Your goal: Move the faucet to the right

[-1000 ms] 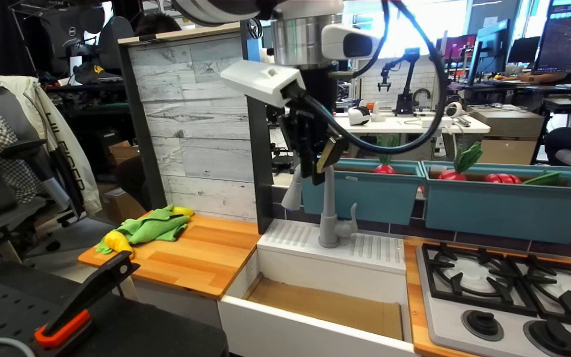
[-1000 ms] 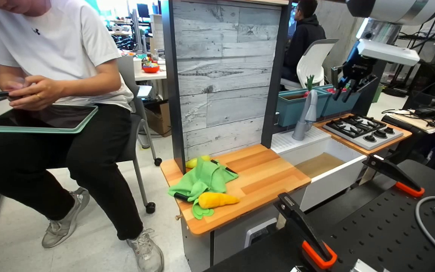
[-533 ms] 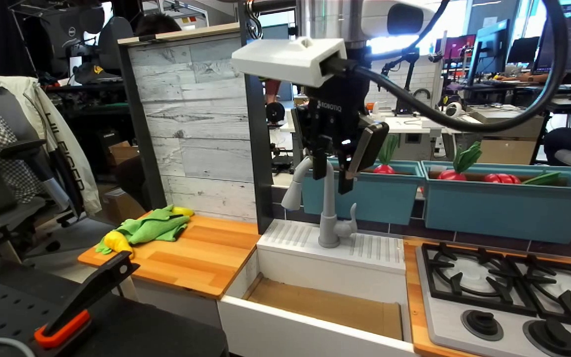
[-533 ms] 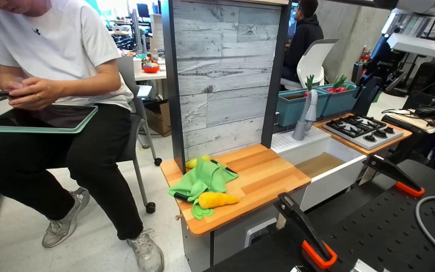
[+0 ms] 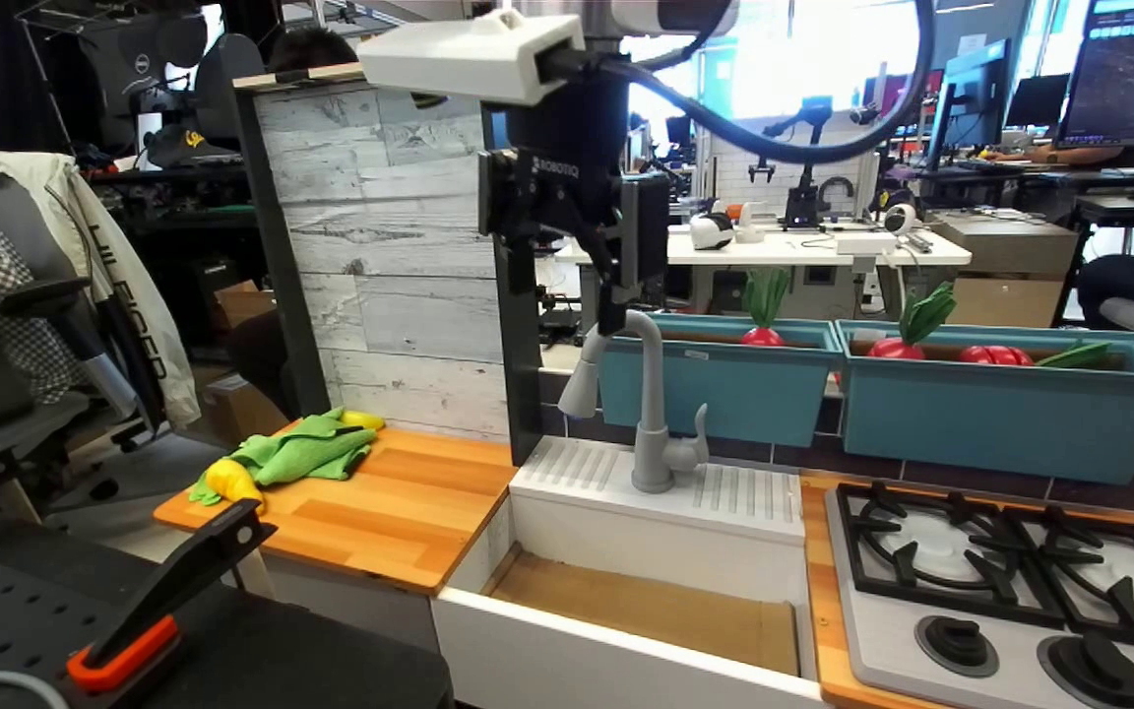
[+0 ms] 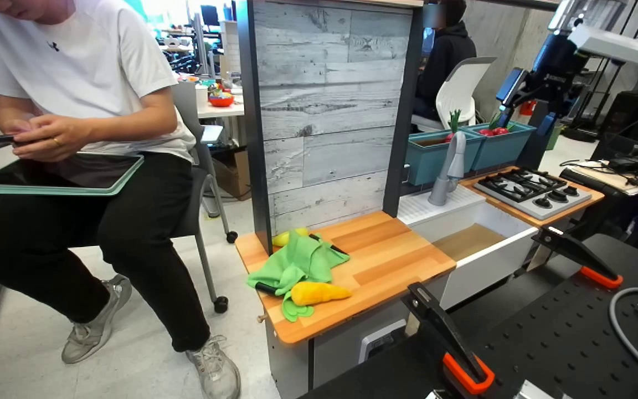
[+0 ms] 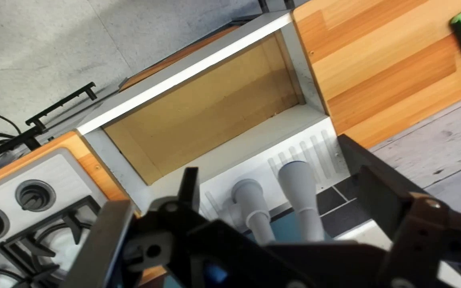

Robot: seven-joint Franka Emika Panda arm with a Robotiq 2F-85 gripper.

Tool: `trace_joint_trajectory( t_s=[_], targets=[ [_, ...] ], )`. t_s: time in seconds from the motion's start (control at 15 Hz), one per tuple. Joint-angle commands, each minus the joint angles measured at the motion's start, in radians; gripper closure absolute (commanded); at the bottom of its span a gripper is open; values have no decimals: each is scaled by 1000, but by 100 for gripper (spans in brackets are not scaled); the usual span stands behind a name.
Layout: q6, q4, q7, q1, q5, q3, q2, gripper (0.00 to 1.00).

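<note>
The faucet [image 5: 653, 414], a grey gooseneck tap with a side lever, stands upright on the white ribbed ledge behind the sink. Its arched spout [image 5: 582, 389] points to the left side in that exterior view. My gripper [image 6: 525, 119] hangs above the level of the ledge with its jaws spread wide and nothing held. In an exterior view one fingertip [image 5: 612, 313] overlaps the top of the arch; contact cannot be told from there, but a gap to the faucet [image 6: 451, 166] shows in an exterior view. In the wrist view, spout and base of the faucet [image 7: 299, 184] appear between the fingers.
Beside the ledge are a white sink [image 5: 626, 645], a stove [image 5: 1020, 581] and a wooden counter [image 5: 409, 502] with a green cloth [image 5: 316, 448] and yellow toy vegetables. Teal planters [image 5: 1000, 414] and a tall plank panel [image 5: 419, 276] stand close behind. A seated person [image 6: 97, 72] is nearby.
My gripper's jaws have opened from close together to wide apart. The arm first shifted toward the stove side, then came back past where it started and rose. The faucet has not moved.
</note>
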Motion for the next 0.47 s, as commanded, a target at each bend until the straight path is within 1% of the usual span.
trace_joint_trajectory(
  t_s=[0.0, 0.07, 0.13, 0.27, 0.4],
  targets=[
    [-67, -103, -81, 33, 34, 19, -159, 0],
    [-69, -118, -97, 47, 40, 20, -184, 0],
    [-42, -54, -47, 62, 13, -11, -95, 0],
    [-56, -85, -57, 83, 13, -12, -148, 0],
    [-57, -101, -62, 86, 13, -15, -167, 0]
  ],
)
